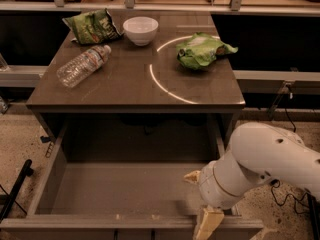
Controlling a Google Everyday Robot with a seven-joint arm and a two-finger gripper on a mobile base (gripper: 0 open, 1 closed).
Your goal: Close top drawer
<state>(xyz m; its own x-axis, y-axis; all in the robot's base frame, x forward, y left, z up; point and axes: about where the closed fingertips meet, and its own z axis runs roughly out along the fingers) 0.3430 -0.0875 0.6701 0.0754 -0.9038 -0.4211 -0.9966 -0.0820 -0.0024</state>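
Top drawer [125, 189] hangs pulled fully out from under the desk [125, 86], its deep grey-brown interior open to view and its front panel along the bottom edge. A white robot arm [270, 156] reaches in from the desk's lower right. Its gripper [200, 202] sits at the drawer's front right corner below the desk, its beige fingers [192, 176] spread well apart. On the desk lie a clear plastic bottle [83, 65] on its side at left, a crumpled green bag [202, 49] at right, a green chip bag [92, 26] at back left, and a white bowl [140, 30] at back centre.
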